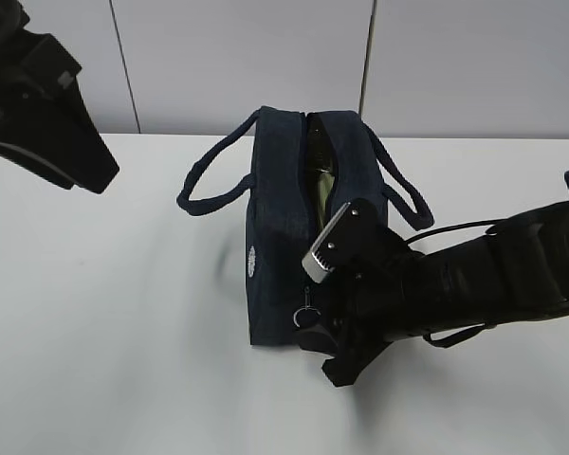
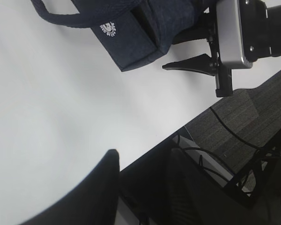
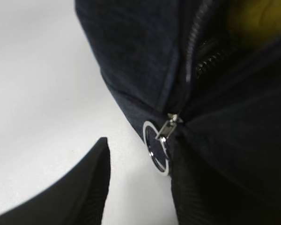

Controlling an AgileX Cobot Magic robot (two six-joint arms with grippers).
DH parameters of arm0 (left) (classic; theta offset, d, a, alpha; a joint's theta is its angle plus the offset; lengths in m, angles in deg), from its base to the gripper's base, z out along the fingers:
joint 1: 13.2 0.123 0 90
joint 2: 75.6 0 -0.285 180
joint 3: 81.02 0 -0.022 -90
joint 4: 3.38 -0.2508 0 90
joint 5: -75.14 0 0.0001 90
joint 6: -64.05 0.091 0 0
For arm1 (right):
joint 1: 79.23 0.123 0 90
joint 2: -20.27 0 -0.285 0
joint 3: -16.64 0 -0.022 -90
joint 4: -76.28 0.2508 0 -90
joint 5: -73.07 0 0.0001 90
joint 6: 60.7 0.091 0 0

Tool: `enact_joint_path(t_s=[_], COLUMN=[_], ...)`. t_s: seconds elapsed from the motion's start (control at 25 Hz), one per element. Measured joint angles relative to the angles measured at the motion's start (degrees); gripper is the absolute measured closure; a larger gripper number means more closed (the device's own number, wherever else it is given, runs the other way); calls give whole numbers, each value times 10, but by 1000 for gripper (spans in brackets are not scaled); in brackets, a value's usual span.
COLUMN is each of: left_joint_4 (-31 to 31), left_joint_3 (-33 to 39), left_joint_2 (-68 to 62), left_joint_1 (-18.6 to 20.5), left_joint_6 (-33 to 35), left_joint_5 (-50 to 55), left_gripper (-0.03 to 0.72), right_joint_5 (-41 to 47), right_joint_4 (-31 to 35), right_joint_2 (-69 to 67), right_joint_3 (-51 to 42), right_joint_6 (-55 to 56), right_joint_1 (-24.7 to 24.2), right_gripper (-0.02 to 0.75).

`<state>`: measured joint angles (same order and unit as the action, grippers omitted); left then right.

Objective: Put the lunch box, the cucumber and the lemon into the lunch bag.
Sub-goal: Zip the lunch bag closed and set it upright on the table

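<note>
The dark navy lunch bag (image 1: pixel 275 246) stands mid-table with its top zipper open. Through the gap shows a dark green glossy surface, the cucumber (image 1: pixel 319 152) as far as I can tell. A yellow patch, the lemon (image 3: pixel 257 18), lies inside the bag. The lunch box is hidden. My right gripper (image 3: pixel 140 187) is at the bag's near end, open, with the metal ring pull (image 3: pixel 157 149) lying against its right finger (image 3: pixel 201 187) and the other finger apart from it. My left gripper (image 2: pixel 143 187) hangs raised at the far left (image 1: pixel 93 171), open and empty.
The bag's two loop handles (image 1: pixel 209 185) splay out to both sides. A round white logo (image 2: pixel 108 29) marks the bag's side. The table's front edge (image 2: pixel 178 133) runs close to the left gripper, with the floor and cables beyond it.
</note>
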<state>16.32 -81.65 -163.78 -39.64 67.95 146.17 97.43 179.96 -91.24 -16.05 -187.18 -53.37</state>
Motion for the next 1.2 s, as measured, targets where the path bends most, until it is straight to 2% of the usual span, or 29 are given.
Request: enact_joint_path(t_s=[0.2, 0.44, 0.68, 0.88, 1.2], left_joint_4=[0, 0, 0, 0, 0], left_joint_3=[0, 0, 0, 0, 0], left_joint_2=[0, 0, 0, 0, 0], left_joint_1=[0, 0, 0, 0, 0], left_joint_6=[0, 0, 0, 0, 0], left_joint_5=[0, 0, 0, 0, 0], left_gripper=[452, 452, 452, 452, 452], right_joint_5=[0, 0, -1, -7, -18], right_joint_4=[0, 2, 2, 3, 4], right_joint_2=[0, -4, -4, -4, -1], right_joint_3=[0, 0, 1, 1, 1], right_joint_6=[-1, -2, -2, 5, 31], right_joint_1=[0, 0, 0, 0, 0], right_gripper=[435, 569, 610, 737, 738])
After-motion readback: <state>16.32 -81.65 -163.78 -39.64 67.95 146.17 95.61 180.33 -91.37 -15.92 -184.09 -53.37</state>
